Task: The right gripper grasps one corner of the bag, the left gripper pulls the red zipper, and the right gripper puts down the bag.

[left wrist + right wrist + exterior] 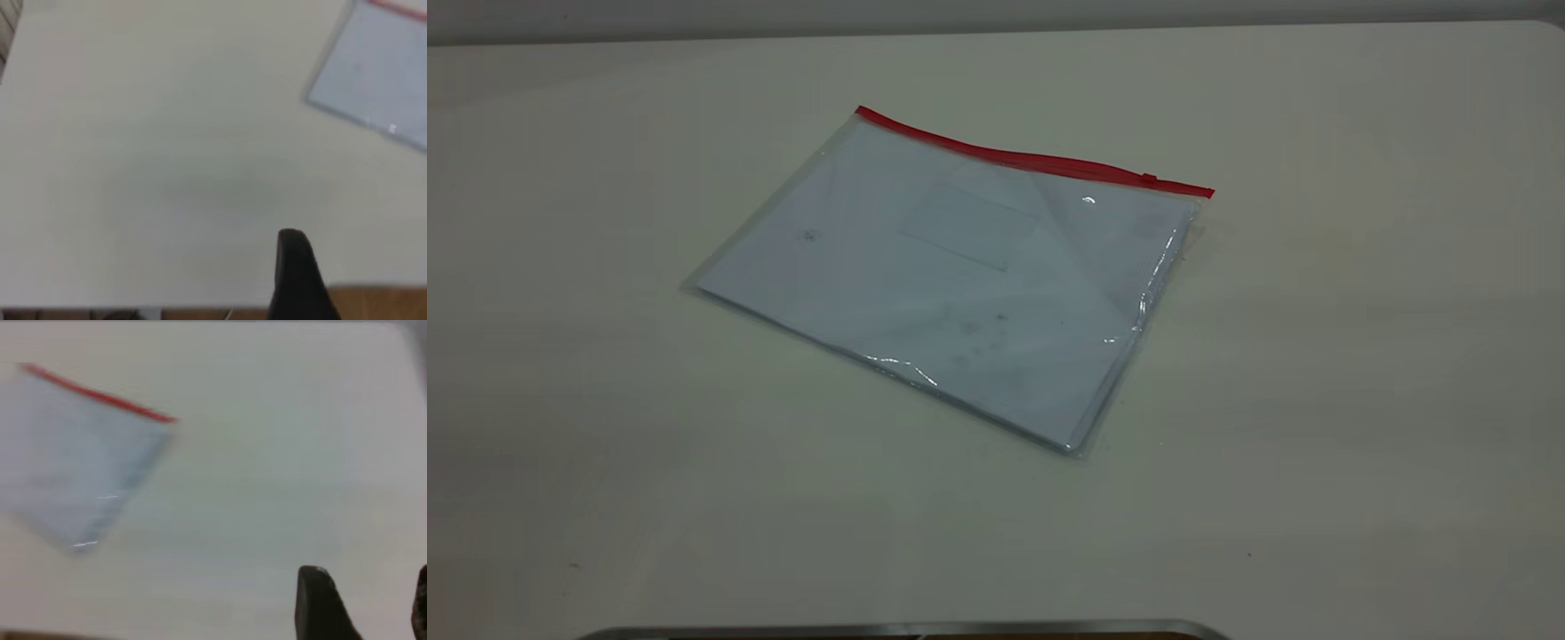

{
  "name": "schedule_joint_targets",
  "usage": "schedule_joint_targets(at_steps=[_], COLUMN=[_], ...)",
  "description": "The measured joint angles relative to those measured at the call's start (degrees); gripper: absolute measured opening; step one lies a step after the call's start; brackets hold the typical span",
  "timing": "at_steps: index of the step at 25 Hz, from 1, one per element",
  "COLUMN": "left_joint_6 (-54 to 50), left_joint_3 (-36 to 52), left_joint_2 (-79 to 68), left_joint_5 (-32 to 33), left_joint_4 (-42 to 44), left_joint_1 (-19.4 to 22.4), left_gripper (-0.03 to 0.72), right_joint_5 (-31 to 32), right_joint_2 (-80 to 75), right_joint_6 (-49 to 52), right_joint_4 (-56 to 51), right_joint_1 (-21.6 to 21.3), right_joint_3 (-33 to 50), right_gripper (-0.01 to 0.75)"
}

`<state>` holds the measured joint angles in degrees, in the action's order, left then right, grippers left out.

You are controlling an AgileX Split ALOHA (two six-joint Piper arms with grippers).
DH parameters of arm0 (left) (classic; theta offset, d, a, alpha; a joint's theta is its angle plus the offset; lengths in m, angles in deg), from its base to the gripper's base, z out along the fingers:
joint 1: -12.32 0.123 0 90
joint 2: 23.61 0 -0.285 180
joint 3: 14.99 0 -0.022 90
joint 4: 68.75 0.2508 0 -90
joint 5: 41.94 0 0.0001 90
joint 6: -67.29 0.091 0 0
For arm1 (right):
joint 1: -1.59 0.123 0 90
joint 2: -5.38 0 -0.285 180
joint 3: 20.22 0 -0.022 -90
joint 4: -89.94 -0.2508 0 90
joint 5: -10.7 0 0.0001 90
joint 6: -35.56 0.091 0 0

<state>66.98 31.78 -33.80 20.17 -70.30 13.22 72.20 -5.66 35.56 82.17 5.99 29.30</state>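
The bag (pixel 960 276), a clear flat pouch with white sheets inside, lies flat on the table. The red zipper (pixel 1032 160) runs along its far edge, with the slider tab (pixel 1149 179) near the right end, by the corner of the bag (pixel 1197 199). Neither gripper shows in the exterior view. The left gripper (pixel 360 267) hovers over bare table away from the bag (pixel 380 73); only one finger (pixel 297 273) shows, with nothing beside it. The right gripper (pixel 367 577) is open and empty, well apart from the bag (pixel 80 460) and its zipper (pixel 100 395).
The pale table (pixel 1360 356) extends around the bag on every side. A curved metallic rim (pixel 907 631) shows at the near edge. A wood-coloured strip (pixel 380 303) runs beyond the table edge in the left wrist view.
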Motion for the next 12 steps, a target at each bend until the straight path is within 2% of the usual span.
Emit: schedule_joint_targets(at_steps=[2, 6, 9, 12], left_joint_6=[-1.2, -1.6, 0.0, 3.5], left_joint_3=[-2.3, -5.7, -7.4, -8.9], left_joint_2=[-4.4, -17.4, -28.0, -38.1], left_joint_5=[-3.7, -12.7, -19.3, -24.6], left_joint_4=[0.1, -0.1, -0.4, -1.8], left_joint_1=[0.0, 0.0, 0.0, 0.0], left_gripper=[0.534, 0.534, 0.534, 0.534], right_joint_5=[-3.5, -12.6, -21.8, -30.3], right_joint_2=[-5.1, -18.1, -28.6, -40.2], right_joint_6=[-3.4, -9.2, -12.8, -19.3], right_joint_4=[-4.4, -6.4, -9.1, -16.1], right_joint_1=[0.0, 0.0, 0.0, 0.0], right_joint_3=[0.0, 0.0, 0.0, 0.0], right_gripper=[0.391, 0.459, 0.506, 0.52])
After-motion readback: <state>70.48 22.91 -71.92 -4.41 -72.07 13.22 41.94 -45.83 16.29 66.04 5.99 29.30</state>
